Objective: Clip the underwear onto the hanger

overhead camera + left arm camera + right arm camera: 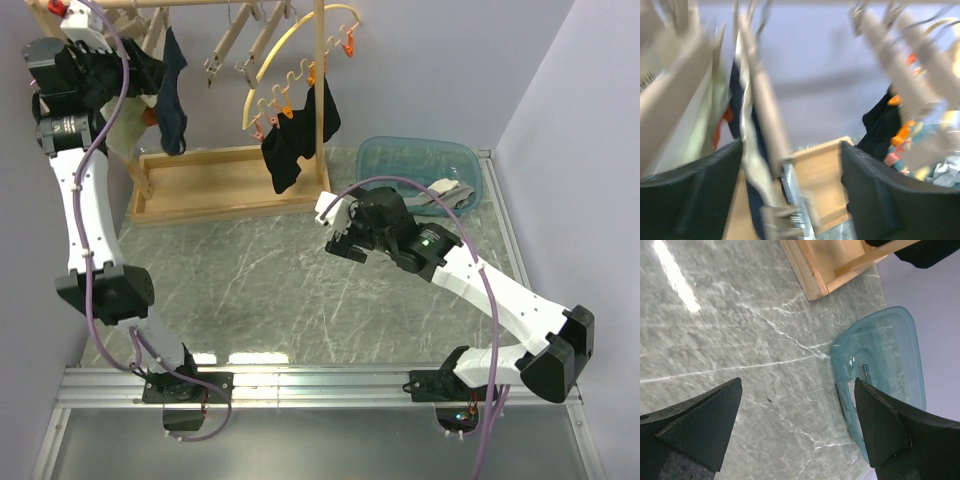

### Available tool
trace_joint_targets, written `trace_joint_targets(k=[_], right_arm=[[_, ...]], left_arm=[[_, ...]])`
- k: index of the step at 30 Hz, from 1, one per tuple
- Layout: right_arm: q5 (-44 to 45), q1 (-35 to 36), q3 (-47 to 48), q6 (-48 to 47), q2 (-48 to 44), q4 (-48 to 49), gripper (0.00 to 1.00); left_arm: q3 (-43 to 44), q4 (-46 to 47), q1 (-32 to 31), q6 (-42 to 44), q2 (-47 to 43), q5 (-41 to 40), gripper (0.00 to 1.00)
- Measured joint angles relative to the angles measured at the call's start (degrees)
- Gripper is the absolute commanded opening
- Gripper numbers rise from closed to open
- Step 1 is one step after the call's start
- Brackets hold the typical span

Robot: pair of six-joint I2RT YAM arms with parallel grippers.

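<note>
— Grey veined stone is seen across the counter (300,290). What is carried at its far edge?
— A wooden rack (322,100) is stood on a tray-like base at the back left. A blue plastic tub (400,160) is set at the back right, near that base.
— Where is the right pincer (797,405) found?
— It is held well above bare counter, near the tub. Its fingers (700,425) are spread wide and nothing is gripped between them.
— And the left pincer (790,160)?
— It is raised to the rack's left end. Its fingers are parted, and the hanger (767,110) is framed between them. A gap is seen on the right side. Contact on the left cannot be told through the blur.
— Where is the underwear (172,100) located?
— It is hung at the rack's left end, just beside the left pincer, its navy cloth draped against the light wooden bar. A metal clip (792,200) is seen at the bar's lower end, next to the cloth. Whether the cloth is pinched in it cannot be made out.
— What else is hung there?
— A black garment (295,140) is pegged to a curved yellow hanger (290,50) by the rack's post.
</note>
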Motion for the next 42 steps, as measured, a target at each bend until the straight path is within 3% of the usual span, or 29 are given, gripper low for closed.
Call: trace_joint_targets(k=[6, 11, 18, 26, 30, 35, 42], right_arm=[[-1.5, -1.1, 0.2, 3.8, -3.0, -0.4, 1.00], [-3.4, -5.1, 0.2, 7.9, -5.1, -0.7, 1.00], [-7.6, -12.8, -0.3, 15.2, -8.9, -1.0, 1.00], [-14.8, -22.8, -4.9, 23.2, -12.9, -1.3, 1.00], [-17.7, -25.4, -9.9, 26.2, -13.1, -1.7, 1.00], [-19.8, -26.3, -15.3, 28.4, -13.1, -2.3, 1.00], [-20.5, -27.5, -19.4, 29.3, -13.4, -2.6, 1.00]], left_arm=[[-5.2, 0.3, 0.2, 0.8, -10.6, -2.0, 0.99], [-10.9, -0.1, 0.6, 2.6, -21.2, -3.7, 0.99], [-26.8, -4.6, 0.6, 4.4, -35.3, -2.6, 0.99], [-47.5, -11.9, -0.4, 9.1, -40.3, 0.7, 0.99], [-59.8, -14.9, -4.2, 12.1, -40.5, 0.3, 0.99], [-70.4, -12.9, -14.6, 12.3, -40.5, -4.3, 0.99], [-74.6, -5.7, -25.6, 10.5, -36.3, -10.8, 0.99]])
